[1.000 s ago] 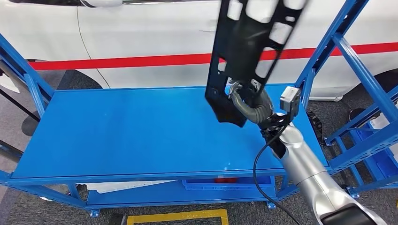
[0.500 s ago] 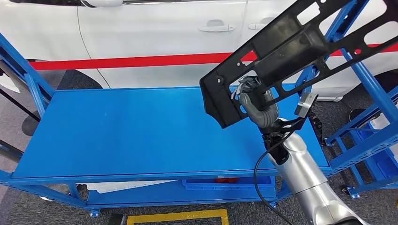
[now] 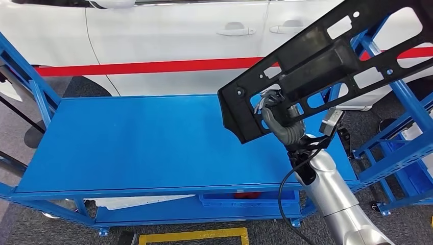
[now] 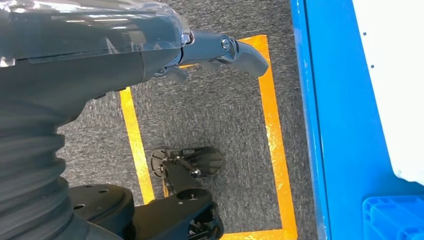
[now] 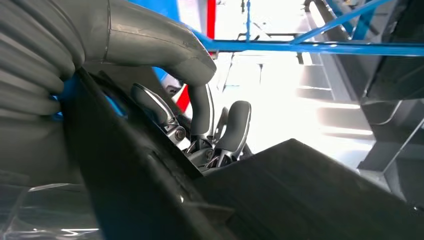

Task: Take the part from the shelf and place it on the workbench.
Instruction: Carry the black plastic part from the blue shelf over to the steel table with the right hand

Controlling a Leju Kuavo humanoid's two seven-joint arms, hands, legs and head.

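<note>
One black part [image 3: 327, 61] is in the scene, a long flat plastic panel pierced with many cutouts. The right robot hand [image 3: 278, 115] grips it near its lower end, with the fingers [image 5: 235, 127] hooked through a cutout, as the right wrist view shows at close range. The part is held in the air above the right end of the table [image 3: 143, 143], tilted so that its lower end hangs over the table's top and its upper end rises away to the right, past the table's right edge. It does not touch the table.

The right arm [image 3: 332, 196] comes up from below at the table's right front corner, its silver forearm angled toward the table, the wrist bent back and the hand raised over the top. One black cable [image 3: 286, 189] loops down beside the forearm.

The left robot hand [image 4: 220, 50] hangs low over the grey floor [image 4: 220, 115] beside the table's blue frame. It holds nothing, and its fingers lie extended and apart.

One blue table stands here, with one lower shelf [image 3: 194, 212]; on that shelf sits one blue bin [image 3: 250, 200]. Behind the table is one white car [image 3: 168, 35] with a red stripe [image 3: 143, 67]. Yellow tape [image 3: 194, 236] marks the floor in front of the table. One blue rack [image 3: 403, 138] stands to the table's right.
</note>
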